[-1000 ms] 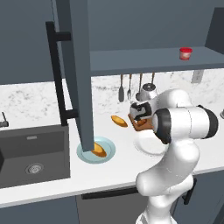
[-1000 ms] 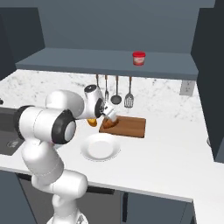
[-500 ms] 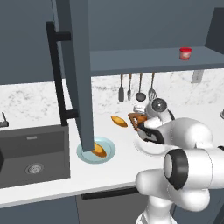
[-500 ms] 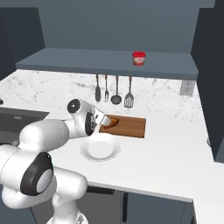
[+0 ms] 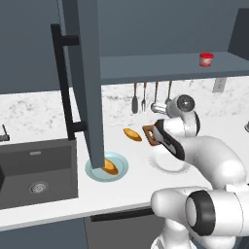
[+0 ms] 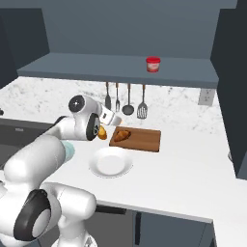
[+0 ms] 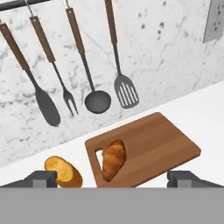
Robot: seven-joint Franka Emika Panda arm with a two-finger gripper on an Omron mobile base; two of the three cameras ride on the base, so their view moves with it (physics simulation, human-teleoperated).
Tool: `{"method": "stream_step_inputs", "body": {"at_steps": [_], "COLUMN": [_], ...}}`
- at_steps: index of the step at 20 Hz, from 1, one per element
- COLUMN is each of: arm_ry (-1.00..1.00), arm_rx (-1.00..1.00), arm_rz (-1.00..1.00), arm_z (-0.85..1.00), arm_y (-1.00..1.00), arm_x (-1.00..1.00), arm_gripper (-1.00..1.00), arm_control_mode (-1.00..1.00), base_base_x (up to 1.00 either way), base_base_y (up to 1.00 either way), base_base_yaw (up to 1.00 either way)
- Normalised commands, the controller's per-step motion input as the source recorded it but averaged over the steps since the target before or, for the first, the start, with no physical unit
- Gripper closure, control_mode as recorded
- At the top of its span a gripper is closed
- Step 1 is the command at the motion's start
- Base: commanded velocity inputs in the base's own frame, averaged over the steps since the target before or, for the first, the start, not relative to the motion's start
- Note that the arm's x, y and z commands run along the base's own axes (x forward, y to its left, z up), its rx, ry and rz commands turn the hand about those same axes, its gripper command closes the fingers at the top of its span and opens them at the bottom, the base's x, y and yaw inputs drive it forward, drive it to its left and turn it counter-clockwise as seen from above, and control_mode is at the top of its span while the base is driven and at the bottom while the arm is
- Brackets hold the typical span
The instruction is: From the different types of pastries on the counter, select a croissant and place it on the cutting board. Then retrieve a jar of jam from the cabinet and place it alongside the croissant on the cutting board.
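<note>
The croissant lies on the handle end of the brown cutting board, also visible as the croissant on the cutting board. My gripper hovers just short of it, open and empty, its fingertips set wide apart. A flat orange oval pastry rests on the counter left of the board. A third pastry sits on a teal plate. The jar of jam stands on the cabinet shelf, above and to the right of my gripper.
The cabinet door with its black bar handle hangs open over the teal plate. An empty white plate lies in front of the board. Several utensils hang on the wall behind it. The sink is at the left.
The arm's elbow has swung down toward the base, while the hand has stayed near the board's handle end. The croissant lies still on the board.
</note>
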Motion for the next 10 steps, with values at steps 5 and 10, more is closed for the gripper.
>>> {"method": "stream_step_inputs", "body": {"at_steps": [5,10], "arm_ry": [0.00,-0.04], "arm_rx": [0.00,0.00], "arm_rz": [0.00,0.00], "arm_z": [0.70,0.65], "arm_y": [0.00,0.00], "arm_x": [-0.19,-0.20], "arm_gripper": [-1.00,-1.00], "arm_control_mode": [-1.00,-1.00], "base_base_x": [0.00,0.00], "base_base_y": [0.00,0.00], "base_base_yaw": [0.00,0.00]}}
